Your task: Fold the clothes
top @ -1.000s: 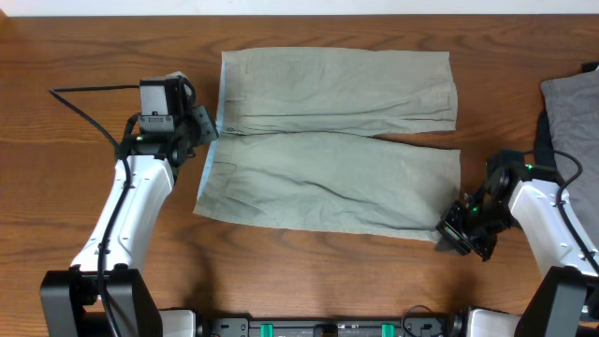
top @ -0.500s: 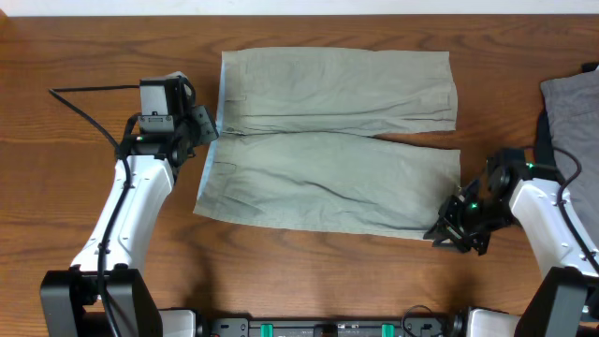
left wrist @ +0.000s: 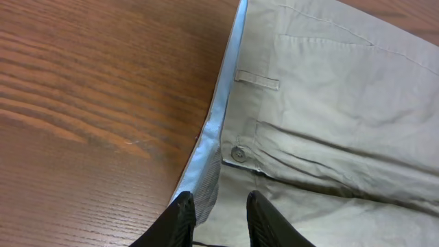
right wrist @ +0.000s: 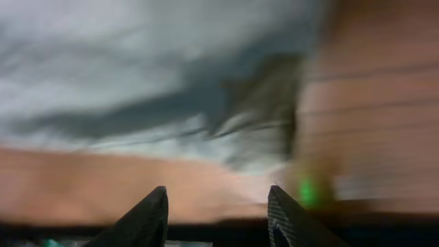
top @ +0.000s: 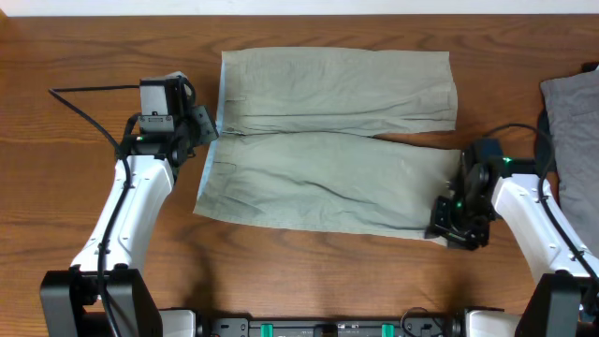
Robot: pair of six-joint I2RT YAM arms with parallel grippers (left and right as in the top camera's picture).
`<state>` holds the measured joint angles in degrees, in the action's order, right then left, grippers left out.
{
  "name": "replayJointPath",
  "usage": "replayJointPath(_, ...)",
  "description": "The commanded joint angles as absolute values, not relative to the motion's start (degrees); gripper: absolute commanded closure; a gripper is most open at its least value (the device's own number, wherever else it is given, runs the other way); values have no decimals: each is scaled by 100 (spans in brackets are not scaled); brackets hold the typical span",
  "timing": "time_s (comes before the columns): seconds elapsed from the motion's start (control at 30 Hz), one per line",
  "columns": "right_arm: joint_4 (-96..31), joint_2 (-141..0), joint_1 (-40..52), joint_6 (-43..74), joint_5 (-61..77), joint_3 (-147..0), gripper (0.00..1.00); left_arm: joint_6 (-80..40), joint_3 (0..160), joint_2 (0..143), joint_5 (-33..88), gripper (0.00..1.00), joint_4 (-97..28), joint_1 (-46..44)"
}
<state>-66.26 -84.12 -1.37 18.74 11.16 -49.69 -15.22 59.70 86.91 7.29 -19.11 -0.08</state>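
- The right wrist view was smeared all over: the shorts point(right wrist: 158, 75) were only a grey-green blur toward 12 o'clock, and the table point(right wrist: 370, 103) was a brown streak at 3 o'clock. I could not identify the green glow point(right wrist: 306, 191).
- From overhead, the right gripper point(top: 442, 227) covered the near leg's hem corner, at about 4 o'clock on the shorts.
- The grey garment point(top: 571, 103) was cut off by the overhead frame's edge at 3 o'clock.
- In the left wrist view, the left gripper point(left wrist: 221, 216) ran off the edge at 6 o'clock. I could not tell whether its fingers point(left wrist: 182, 218) clamped the waistband point(left wrist: 218, 130).
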Motion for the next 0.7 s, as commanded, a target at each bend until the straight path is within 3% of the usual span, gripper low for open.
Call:
replayJointPath(0.0, -6372, -8412, -202, 2845, 462, -5059, 55, -1533, 5959, 8685, 701, 72, -1925, 8)
replayJointPath(0.2, -5878, -8412, -336, 2936, 963, -5057, 64, -1533, 5959, 8685, 703, 72, -1927, 8)
replayJointPath(0.67, -5457, -8412, -338, 3212, 1225, -4786, 67, -1531, 5959, 8685, 701, 71, -1929, 8)
